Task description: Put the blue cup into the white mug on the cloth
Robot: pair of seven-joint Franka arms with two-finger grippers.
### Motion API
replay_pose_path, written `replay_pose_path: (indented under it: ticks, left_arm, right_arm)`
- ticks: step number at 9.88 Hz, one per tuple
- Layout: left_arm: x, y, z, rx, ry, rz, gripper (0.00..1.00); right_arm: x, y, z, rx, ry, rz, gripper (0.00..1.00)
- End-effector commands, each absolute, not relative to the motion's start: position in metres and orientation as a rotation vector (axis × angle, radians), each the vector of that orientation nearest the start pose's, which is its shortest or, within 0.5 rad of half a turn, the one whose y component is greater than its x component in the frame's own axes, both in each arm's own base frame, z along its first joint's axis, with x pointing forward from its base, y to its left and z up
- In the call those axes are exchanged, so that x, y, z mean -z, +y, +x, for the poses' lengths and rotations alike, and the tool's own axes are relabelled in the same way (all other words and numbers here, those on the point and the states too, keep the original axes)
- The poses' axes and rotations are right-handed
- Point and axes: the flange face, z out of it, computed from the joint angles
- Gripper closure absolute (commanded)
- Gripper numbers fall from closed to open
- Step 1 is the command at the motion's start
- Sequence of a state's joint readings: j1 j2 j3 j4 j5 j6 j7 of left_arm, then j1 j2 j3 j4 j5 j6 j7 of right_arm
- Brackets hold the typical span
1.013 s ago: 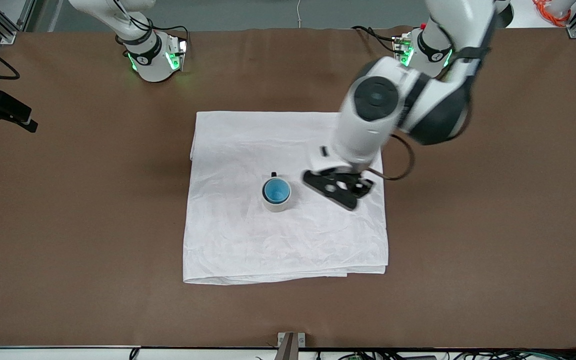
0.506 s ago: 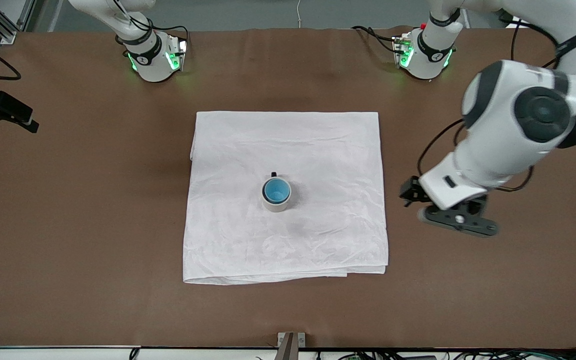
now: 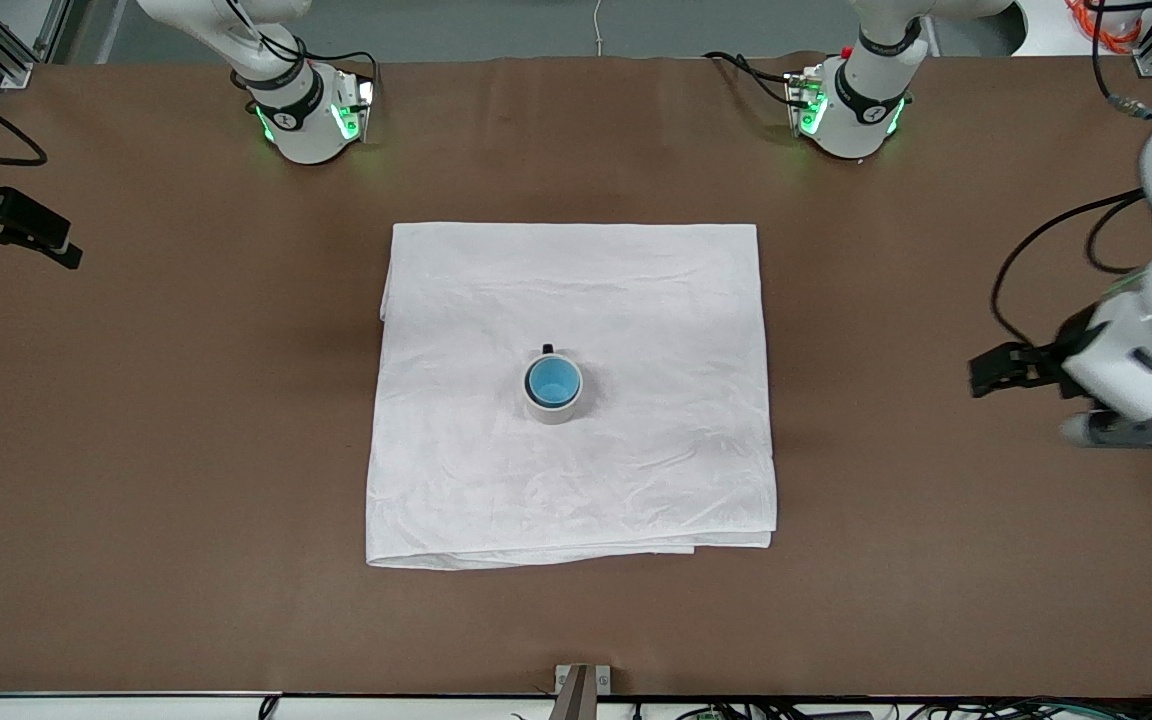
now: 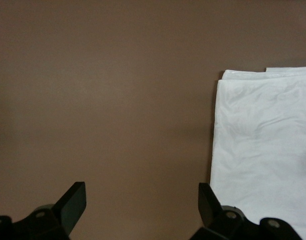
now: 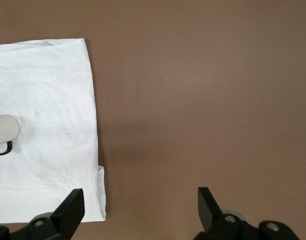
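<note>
The blue cup (image 3: 552, 380) sits inside the white mug (image 3: 554, 410), which stands upright near the middle of the cloth (image 3: 636, 300). The mug's dark handle points toward the robots' bases. My left gripper (image 3: 1141, 428) is off the cloth, over bare table at the left arm's end; in the left wrist view it (image 4: 142, 200) is open and empty, with a cloth corner (image 4: 262, 140) beside it. My right gripper (image 5: 141, 200) is at the left edge of the front view; it is open and empty over bare table, with the cloth (image 5: 48, 100) and the mug (image 5: 5, 129) at its wrist view's edge.
The brown table (image 3: 136, 450) surrounds the cloth. The arm bases with green lights (image 3: 306, 110) (image 3: 851, 100) stand along the table's edge by the robots. My black right gripper (image 3: 6, 225) sits at the right arm's end. A black cable (image 3: 1036, 250) hangs by the left arm.
My left arm has swung away from beside the mug, off the cloth, toward the left arm's end of the table. The cup and mug have not moved.
</note>
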State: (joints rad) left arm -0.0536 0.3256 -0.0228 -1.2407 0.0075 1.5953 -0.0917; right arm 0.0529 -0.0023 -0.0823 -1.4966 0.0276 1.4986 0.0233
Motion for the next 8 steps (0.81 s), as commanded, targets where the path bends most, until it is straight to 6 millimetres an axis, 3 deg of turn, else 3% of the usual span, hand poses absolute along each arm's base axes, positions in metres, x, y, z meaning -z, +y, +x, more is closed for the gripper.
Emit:
replay_pose_path:
  ticks: [1, 2, 4, 5, 7, 8]
  left_arm:
    - [-0.609, -0.04, 0.625, 0.087, -0.094, -3.161, 0.01]
    - [-0.614, -0.038, 0.615, 0.149, -0.099, -3.161, 0.01]
    - [-0.593, -0.034, 0.581, 0.225, -0.095, -3.154, 0.01]
    - [-0.589, -0.032, 0.577, 0.178, -0.085, -3.154, 0.01]
    - [-0.609, -0.029, 0.6, 0.211, -0.115, -3.152, 0.01]
    - [-0.607, -0.028, 0.617, 0.178, -0.117, -3.149, 0.01]
  right_arm:
    - [-0.658, -0.009, 0.547, 0.009, 0.082, -3.125, 0.0]
    - [-0.658, -0.009, 0.547, 0.005, 0.082, -3.125, 0.0]
    - [-0.657, -0.009, 0.546, 0.0, 0.082, -3.125, 0.0]
    - [-0.657, -0.009, 0.546, -0.003, 0.082, -3.125, 0.0]
    - [-0.657, -0.008, 0.546, -0.003, 0.079, -3.125, 0.0]
    - [-0.657, -0.008, 0.546, -0.003, 0.08, -3.127, 0.0]
